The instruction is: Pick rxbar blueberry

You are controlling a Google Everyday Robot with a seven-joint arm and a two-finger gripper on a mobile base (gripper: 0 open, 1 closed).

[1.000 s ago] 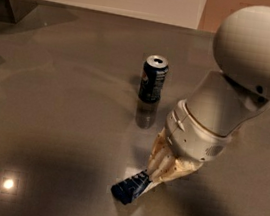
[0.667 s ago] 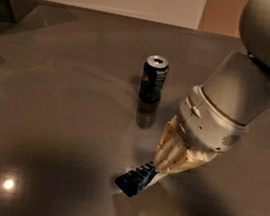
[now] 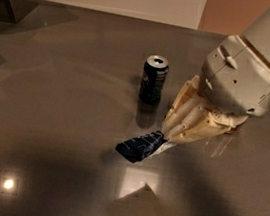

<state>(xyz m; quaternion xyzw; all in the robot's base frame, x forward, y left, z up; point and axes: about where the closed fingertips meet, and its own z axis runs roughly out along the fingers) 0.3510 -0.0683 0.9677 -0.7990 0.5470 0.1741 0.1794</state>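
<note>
At six o'clock from the soda can (image 3: 153, 78), clamping the rxbar blueberry (image 3: 141, 145) in the gripper (image 3: 166, 136) fingers (image 3: 181, 122), carrying it nearer the can than before, leaving open bench (image 3: 47, 117) toward nine o'clock.

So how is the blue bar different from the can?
The rxbar blueberry is flat, with one end held in the pincer; the soda can is round, stands upright, and nothing touches it. The can has a silver top; the bar has pale print. Both are dark blue.
</note>
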